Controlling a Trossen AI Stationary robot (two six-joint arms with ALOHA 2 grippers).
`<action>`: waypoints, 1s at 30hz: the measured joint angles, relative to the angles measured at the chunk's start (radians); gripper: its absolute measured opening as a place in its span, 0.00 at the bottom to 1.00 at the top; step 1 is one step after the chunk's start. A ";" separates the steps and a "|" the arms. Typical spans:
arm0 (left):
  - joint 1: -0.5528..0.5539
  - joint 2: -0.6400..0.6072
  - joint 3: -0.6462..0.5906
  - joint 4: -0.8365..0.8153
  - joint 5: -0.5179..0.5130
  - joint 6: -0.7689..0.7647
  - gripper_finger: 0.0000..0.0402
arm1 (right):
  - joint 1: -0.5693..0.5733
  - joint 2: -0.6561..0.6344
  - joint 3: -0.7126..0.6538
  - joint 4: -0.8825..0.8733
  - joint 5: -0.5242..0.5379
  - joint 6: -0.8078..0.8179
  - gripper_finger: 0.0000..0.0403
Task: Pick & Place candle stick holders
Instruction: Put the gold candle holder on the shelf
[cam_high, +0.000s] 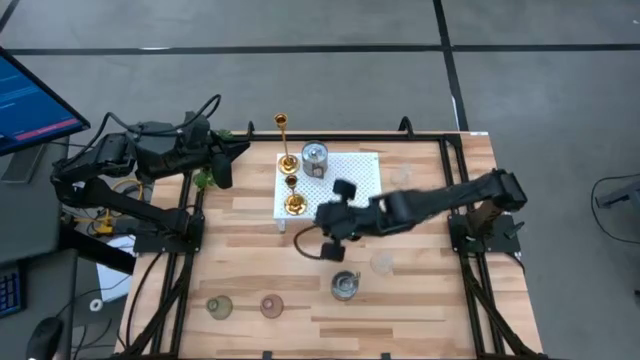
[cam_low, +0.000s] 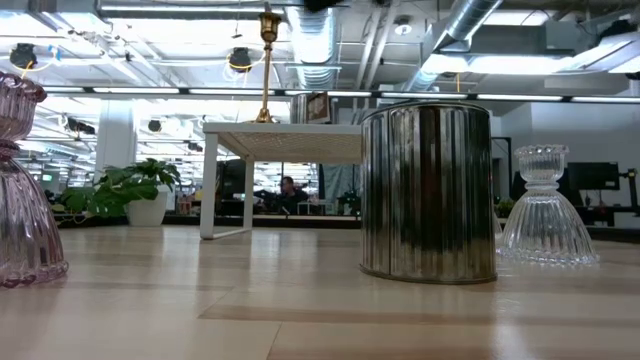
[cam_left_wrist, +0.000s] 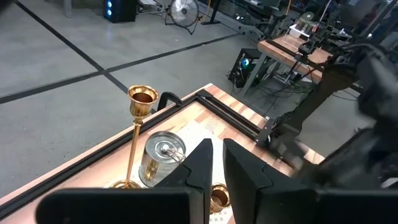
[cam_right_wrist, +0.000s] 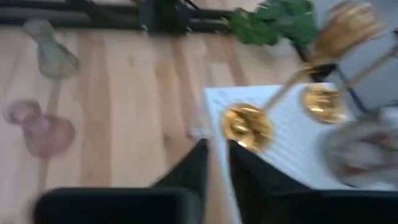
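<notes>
A white perforated stand (cam_high: 350, 175) carries a tall slender gold holder (cam_high: 283, 140), one small gold holder (cam_high: 291, 183) (cam_high: 295, 205) and a silvery cup (cam_high: 314, 158). A second silvery cup (cam_high: 344, 285) stands on the table near the front, with a clear glass holder (cam_high: 382, 263) beside it. A greenish holder (cam_high: 219, 306) and a pinkish holder (cam_high: 271, 305) stand at the front left. My right gripper (cam_high: 322, 222) is shut and empty, hovering by the stand's near edge, close to the small gold holder (cam_right_wrist: 247, 126). My left gripper (cam_high: 222, 170) is shut and empty at the stand's left.
A green leafy plant (cam_high: 205, 178) sits under my left arm, at the table's far left. Black frame rails (cam_high: 190, 250) run along the table's left and right sides. Bare wood lies between the stand and the front holders.
</notes>
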 joint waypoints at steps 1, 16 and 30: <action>0.000 0.000 0.000 0.000 0.000 0.000 0.09 | -0.003 -0.001 -0.063 0.103 -0.024 0.013 0.06; 0.000 0.000 0.000 0.000 0.000 0.000 0.09 | -0.155 0.077 -0.302 0.614 -0.120 0.024 0.00; 0.000 0.000 0.000 0.000 0.000 0.000 0.09 | -0.239 0.098 -0.301 0.666 -0.233 -0.020 0.00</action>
